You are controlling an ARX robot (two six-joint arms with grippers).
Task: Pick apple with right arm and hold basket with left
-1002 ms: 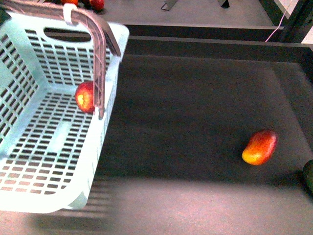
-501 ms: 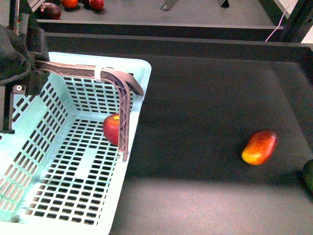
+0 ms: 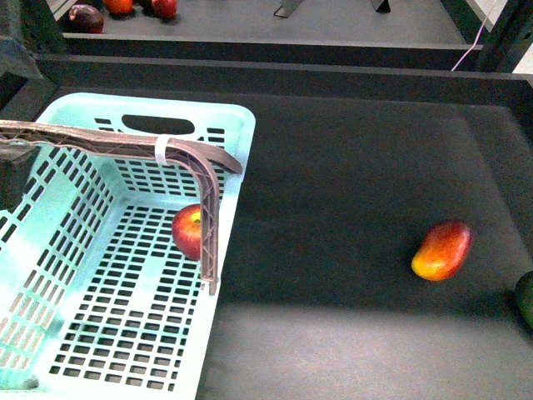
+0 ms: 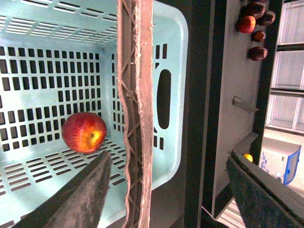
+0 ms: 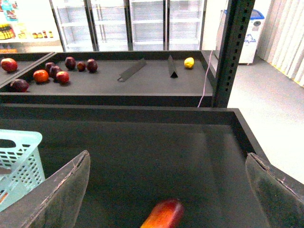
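**Front view status: apple in basket, both grippers spread**

Front view shows no readable brand, label or writing; a plain white band [image 3: 163, 149] wraps the basket handle [image 3: 125, 143], and no text can be made out on it.

Left gripper [image 4: 166, 187]: the left wrist view shows its two dark fingers [image 4: 80, 194] spread wide at the lower edge of the frame. The brown handle passes between them. Contact between fingers and handle cannot be confirmed.

Right gripper [image 5: 166, 190]: the right wrist view shows both fingers [image 5: 61, 190] spread wide at the lower corners, holding nothing, above the dark tray [image 5: 142, 156].

Apple [image 3: 188, 231]: lies on the slotted floor of the light-blue basket [image 3: 50, 333], left of frame centre, partly hidden by the handle's upright.

Mango-shaped fruit [image 3: 442, 249]: lies on the tray at right of frame, well apart from the basket.
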